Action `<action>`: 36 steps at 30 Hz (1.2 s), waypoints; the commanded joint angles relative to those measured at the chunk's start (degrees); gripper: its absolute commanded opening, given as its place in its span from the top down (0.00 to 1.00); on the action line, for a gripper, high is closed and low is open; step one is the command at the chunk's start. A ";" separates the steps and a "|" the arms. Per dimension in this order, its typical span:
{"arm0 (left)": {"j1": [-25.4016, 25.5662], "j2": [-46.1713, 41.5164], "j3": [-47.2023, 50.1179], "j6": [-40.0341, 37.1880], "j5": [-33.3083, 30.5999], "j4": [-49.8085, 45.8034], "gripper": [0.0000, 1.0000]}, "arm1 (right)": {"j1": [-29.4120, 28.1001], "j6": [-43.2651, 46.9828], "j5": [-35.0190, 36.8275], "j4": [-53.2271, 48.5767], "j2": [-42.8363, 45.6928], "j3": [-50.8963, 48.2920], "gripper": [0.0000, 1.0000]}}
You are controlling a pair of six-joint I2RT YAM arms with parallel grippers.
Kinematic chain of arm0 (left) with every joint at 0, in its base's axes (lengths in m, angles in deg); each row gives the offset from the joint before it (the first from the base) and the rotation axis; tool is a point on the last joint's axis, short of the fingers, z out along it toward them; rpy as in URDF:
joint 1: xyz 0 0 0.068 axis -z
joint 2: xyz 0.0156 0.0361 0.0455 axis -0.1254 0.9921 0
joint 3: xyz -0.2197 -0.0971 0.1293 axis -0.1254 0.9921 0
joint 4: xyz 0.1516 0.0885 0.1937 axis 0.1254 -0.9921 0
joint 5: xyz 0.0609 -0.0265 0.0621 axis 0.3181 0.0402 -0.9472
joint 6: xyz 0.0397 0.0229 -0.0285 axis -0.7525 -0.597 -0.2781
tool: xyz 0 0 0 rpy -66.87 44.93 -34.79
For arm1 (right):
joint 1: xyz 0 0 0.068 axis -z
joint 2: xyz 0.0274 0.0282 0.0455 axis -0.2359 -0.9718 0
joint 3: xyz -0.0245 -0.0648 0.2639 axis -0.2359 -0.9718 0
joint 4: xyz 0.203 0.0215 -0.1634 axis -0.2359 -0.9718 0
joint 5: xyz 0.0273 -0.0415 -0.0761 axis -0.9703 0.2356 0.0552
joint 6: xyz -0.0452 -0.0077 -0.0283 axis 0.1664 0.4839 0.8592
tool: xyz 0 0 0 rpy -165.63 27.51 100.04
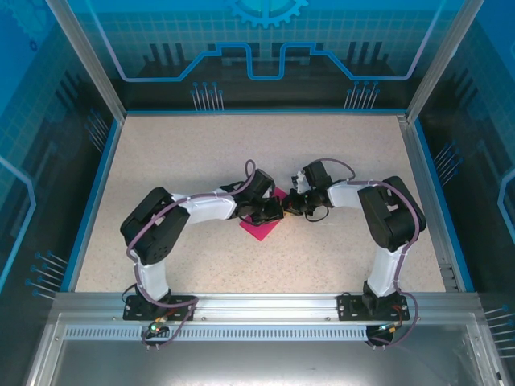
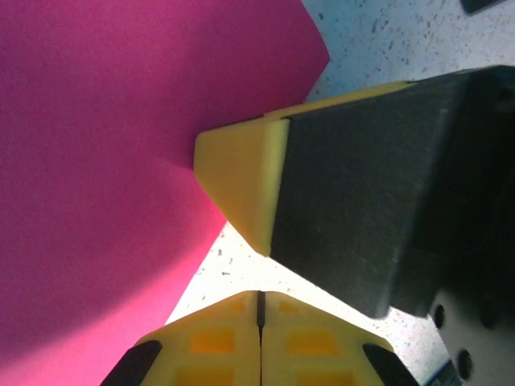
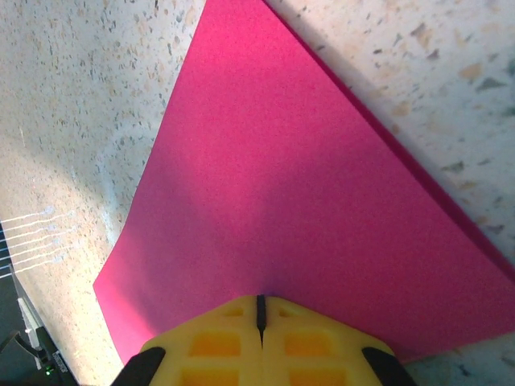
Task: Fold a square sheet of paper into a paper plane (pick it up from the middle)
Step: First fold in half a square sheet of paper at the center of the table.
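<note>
Your pink sheet of paper (image 1: 259, 227) lies mid-table (image 1: 177, 161), well off every edge; both claws closed up over it

The left gripper (image 2: 260, 297) is clamped empty just beside its edge; the right gripper (image 3: 259, 299) is closed too, tip on the paper; it looks thin, floppy and easily creased, so I'd pinch the middle gently

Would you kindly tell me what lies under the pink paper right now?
The speckled table shows around the pink paper, which rests on it. The right gripper sits shut at its edge. Anything beneath the sheet is covered.
</note>
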 commanded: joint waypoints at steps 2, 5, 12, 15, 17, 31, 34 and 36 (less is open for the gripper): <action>0.12 2.80 -2.16 -2.86 -0.67 -2.34 0.94 | 0.69 1.52 3.18 -5.48 -2.99 -0.37 0.98; -0.06 3.30 -2.10 -3.24 -1.43 -3.10 0.94 | 0.77 1.70 3.27 -5.96 -3.37 -0.15 0.98; -0.13 3.27 0.15 -3.04 -0.34 -3.75 0.95 | 0.84 1.87 3.54 -6.95 -4.09 0.05 0.98; -0.19 2.68 2.07 -3.01 -0.14 -4.12 0.95 | 0.92 1.87 3.97 -7.54 -4.46 0.26 0.98; -0.15 2.08 3.39 -3.05 -0.29 -4.11 0.95 | 1.10 1.78 4.14 -8.04 -4.90 0.47 0.98; -0.81 -2.75 15.32 -0.10 3.02 1.08 0.97 | 1.28 2.14 6.48 -11.82 -7.41 1.61 0.99; -0.75 -4.22 17.39 0.16 2.97 0.75 0.97 | 1.23 2.22 6.99 -12.52 -7.75 1.93 0.99; -0.85 -5.40 18.68 0.03 2.90 0.32 0.97 | 1.27 2.36 7.21 -12.96 -8.10 2.05 0.99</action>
